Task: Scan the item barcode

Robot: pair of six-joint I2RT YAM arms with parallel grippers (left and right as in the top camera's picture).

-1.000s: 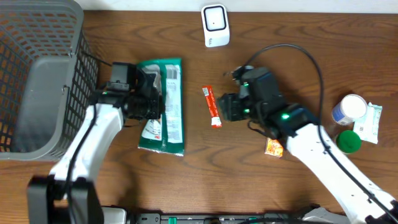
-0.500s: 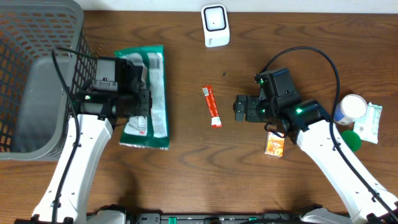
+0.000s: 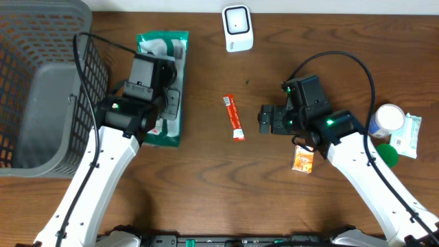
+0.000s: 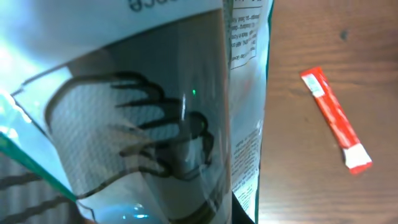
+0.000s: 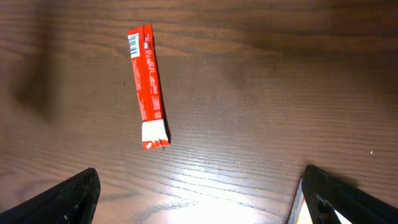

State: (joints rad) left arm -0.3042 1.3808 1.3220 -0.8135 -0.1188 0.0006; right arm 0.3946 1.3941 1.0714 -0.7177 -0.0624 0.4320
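The right end effector [image 3: 264,120] hangs released, jaws wide, over the counter [image 3: 206,192] just beside a red sachet [image 3: 234,117]. The left end effector [image 3: 170,103] is clenched on the green-and-white pouch [image 3: 156,48] next to the basket [image 3: 41,82]. The white scanner [image 3: 237,27] stands farther back, well apart from the pouch.

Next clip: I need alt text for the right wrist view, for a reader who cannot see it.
A slim red stick packet lies flat on the dark wooden table, a barcode at its upper end and a white tip at its lower end. The fingers of the right gripper stand wide apart in the bottom corners, holding nothing.
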